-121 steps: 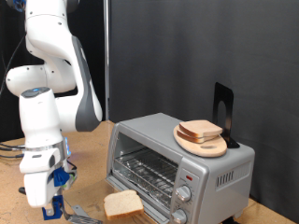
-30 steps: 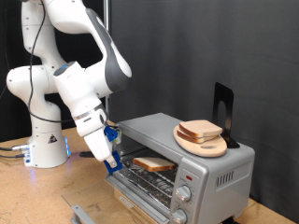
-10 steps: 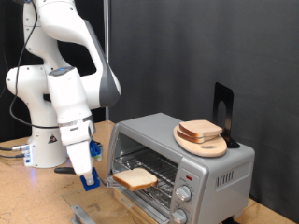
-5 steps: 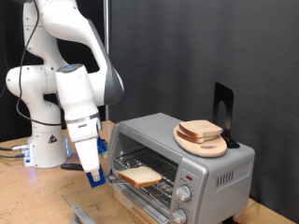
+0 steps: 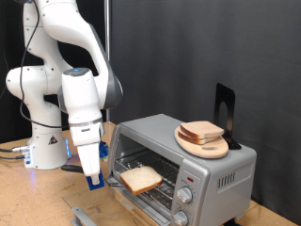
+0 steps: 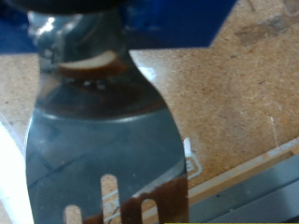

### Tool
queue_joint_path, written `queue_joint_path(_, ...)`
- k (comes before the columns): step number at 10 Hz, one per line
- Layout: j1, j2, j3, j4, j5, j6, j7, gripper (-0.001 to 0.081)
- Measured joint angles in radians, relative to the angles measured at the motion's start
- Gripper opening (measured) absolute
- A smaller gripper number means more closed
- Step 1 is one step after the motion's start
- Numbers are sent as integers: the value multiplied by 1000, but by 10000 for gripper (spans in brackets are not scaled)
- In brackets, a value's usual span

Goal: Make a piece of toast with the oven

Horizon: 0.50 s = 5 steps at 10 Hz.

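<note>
The gripper point(image 5: 92, 175) hangs low over the wooden table point(image 5: 28, 193), just beside the open front of the oven point(image 5: 183, 165). Its jaws are closed on the handle of a metal spatula point(image 6: 107, 159). The flat blade reaches toward the oven's front. The piece of toast point(image 5: 141, 178) lies at the front of the wire rack point(image 5: 162, 174), by the blade. On top of the oven sits a round wooden plate point(image 5: 204, 146) with two more slices on it
</note>
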Motion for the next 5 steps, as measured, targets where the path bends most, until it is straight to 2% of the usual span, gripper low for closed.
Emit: queue_joint_path(5, 36, -12, 48, 0, 90, 8, 16, 365)
